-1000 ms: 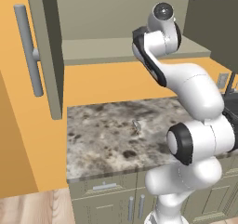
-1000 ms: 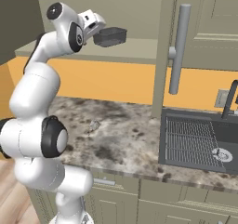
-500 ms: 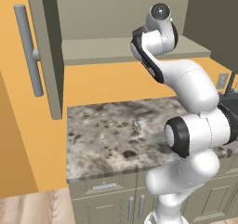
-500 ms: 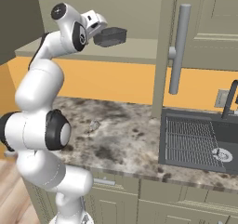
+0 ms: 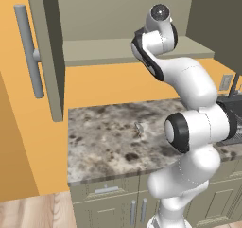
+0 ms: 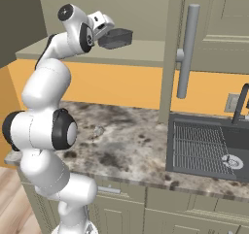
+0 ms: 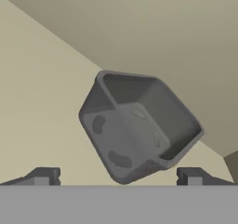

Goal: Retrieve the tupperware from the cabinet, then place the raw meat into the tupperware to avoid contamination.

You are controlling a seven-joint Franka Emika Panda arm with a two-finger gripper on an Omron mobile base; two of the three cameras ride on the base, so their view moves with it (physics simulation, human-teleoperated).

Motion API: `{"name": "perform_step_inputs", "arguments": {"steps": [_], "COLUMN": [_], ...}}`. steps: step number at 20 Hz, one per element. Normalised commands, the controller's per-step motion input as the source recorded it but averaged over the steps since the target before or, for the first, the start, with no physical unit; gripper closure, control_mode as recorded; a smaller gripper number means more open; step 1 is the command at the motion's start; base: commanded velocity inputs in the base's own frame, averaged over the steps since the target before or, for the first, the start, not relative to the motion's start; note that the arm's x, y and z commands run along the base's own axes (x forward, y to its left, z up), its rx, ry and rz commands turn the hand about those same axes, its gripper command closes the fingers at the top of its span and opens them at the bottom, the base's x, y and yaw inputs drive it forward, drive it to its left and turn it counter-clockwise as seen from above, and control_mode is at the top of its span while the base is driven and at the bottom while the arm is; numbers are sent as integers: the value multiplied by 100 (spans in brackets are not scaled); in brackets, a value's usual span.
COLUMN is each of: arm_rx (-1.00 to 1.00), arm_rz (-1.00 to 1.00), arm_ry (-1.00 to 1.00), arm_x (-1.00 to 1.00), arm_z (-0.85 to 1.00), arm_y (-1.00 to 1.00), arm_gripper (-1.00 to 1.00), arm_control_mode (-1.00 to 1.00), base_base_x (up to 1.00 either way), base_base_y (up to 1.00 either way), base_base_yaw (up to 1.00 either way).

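The gripper (image 7: 116, 176) reaches into the open cabinet (image 6: 146, 14) with its jaws spread wide and nothing between them — the two fingertips (image 7: 44, 175) stand either side of the tupperware (image 7: 139, 125), just short of it. The dark, smoky tub sits on the cabinet shelf (image 5: 104, 49), seen tilted from the hand camera with its open top showing. Below, the speckled stone desk (image 5: 108, 137) carries a small pale object (image 5: 139, 127) — too small to identify — beside a dark sink (image 6: 209, 148).

No text, label or number can be read anywhere.
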Motion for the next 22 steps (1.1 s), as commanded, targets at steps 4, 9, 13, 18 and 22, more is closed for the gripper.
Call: {"name": "perform_step_inputs", "arguments": {"steps": [4,9,13,18,22], "arm_rx": [0,0,0,0,0], "arm_rz": [0,0,0,0,0], "arm_ry": [0,0,1,1,0], "arm_x": [22,19,9,5,6], "arm_z": [0,0,0,-1,-5], "arm_y": [0,-1,0,0,0], "arm_gripper": [-100,-100,-100,-100,-100], "arm_control_mode": [-100,-100,-100,-100,-100], "base_base_x": [0,0,0,0,0], "base_base_y": [0,0,0,0,0], "base_base_yaw": [0,0,0,0,0]}}
